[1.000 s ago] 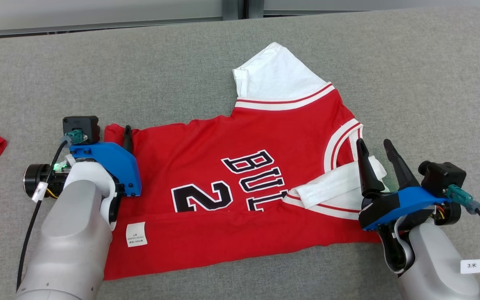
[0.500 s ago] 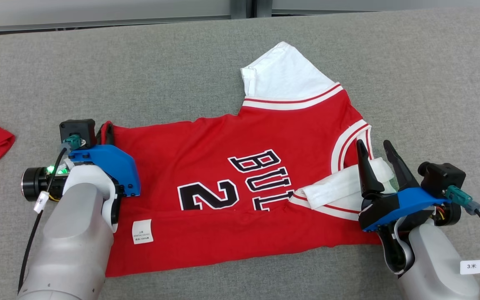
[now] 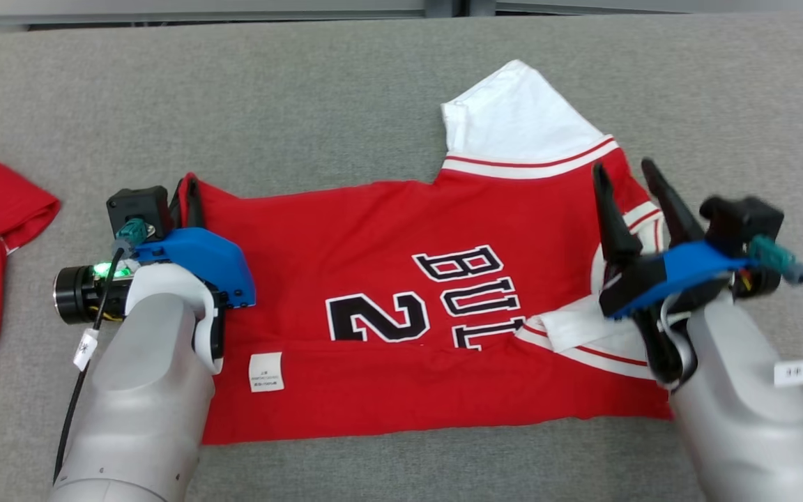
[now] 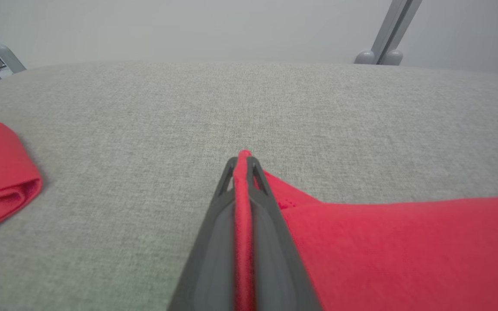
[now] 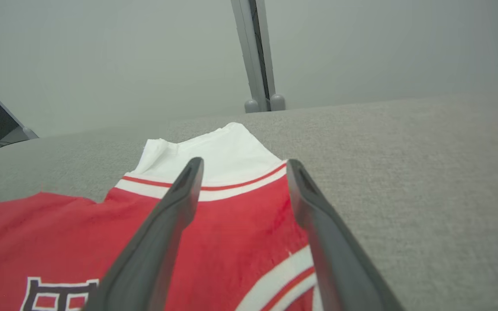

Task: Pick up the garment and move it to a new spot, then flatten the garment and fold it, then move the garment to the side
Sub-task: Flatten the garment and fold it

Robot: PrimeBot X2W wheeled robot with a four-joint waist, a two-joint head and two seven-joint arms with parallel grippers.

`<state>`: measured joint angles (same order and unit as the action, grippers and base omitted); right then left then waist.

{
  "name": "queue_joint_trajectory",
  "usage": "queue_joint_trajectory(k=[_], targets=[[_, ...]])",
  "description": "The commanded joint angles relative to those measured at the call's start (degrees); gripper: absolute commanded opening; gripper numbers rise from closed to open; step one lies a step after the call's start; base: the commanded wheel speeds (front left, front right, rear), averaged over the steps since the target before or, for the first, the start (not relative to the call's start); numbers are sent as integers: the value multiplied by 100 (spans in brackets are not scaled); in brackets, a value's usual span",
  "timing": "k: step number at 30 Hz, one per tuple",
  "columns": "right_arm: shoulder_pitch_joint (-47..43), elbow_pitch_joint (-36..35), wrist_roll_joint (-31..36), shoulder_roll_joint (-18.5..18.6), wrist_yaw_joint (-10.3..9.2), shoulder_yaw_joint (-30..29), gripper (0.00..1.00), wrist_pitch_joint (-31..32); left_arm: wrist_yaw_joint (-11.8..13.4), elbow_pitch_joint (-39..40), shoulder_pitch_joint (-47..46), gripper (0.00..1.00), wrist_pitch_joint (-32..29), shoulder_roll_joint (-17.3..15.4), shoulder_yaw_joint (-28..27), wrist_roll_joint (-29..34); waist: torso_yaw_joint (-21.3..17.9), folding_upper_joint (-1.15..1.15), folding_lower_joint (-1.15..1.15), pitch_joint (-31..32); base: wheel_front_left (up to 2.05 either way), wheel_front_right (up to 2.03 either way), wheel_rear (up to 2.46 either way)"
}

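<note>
Left gripper (image 4: pixel 244 162) clamped on jersey (image 3: pixel 401 279) corner

I have it pinched shut on the red hem corner. My right gripper (image 3: pixel 623 174) hangs spread and empty over the collar end. The jersey lies half-folded on the grey table (image 3: pixel 304 104), white sleeve (image 3: pixel 513 118) farthest.

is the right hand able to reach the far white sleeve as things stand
Probably yes: the right hand is open over the jersey, and the far sleeve lies flat just past its fingertips with nothing between them.
</note>
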<state>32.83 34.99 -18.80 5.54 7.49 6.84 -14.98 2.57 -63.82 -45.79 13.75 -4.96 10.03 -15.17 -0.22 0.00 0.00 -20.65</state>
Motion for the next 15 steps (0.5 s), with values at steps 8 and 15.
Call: queue_joint_trajectory(k=[8,15], targets=[[1944,1311,457,531,0,275,100,394,55,376,-193,0,139,179,182,-182,737,0,0,-526,0,0,0],[2877,2314,893,927,0,229,100,919,2,822,-141,0,145,199,955,-875,1257,0,0,-800,0,0,0]])
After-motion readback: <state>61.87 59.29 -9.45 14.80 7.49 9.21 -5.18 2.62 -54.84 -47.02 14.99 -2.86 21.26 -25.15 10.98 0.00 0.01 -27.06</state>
